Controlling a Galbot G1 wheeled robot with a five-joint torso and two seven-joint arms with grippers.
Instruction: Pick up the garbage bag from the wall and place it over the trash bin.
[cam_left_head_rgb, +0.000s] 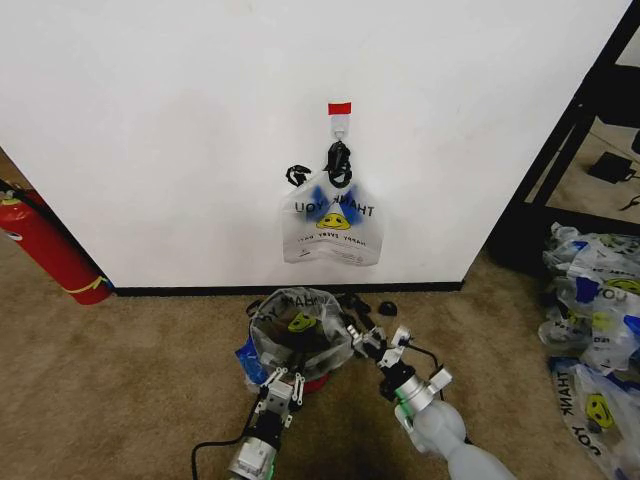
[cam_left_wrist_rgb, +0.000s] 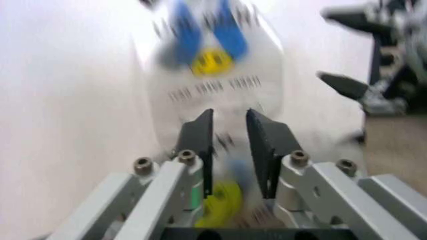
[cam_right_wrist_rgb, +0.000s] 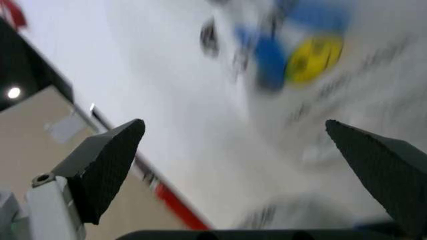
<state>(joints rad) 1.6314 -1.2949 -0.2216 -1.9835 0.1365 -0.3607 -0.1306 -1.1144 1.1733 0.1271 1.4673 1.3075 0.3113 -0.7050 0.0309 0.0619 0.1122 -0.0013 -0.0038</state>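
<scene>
The bag (cam_left_head_rgb: 331, 222) is being left hanging on the wall (cam_left_head_rgb: 180, 120), ungrasped. Left gripper (cam_left_head_rgb: 283, 386) jaws seemingly nearly closed, empty; right gripper (cam_left_head_rgb: 384, 345) spread, beside the bin (cam_left_head_rgb: 262, 322).

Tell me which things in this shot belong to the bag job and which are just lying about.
Belongs to the job:
garbage bag hanging on the wall
trash bin, already holding a bag
left gripper and right gripper, both raised by the bin

Just lying about:
fire extinguisher
pile of printed bags
black shelf frame
</scene>
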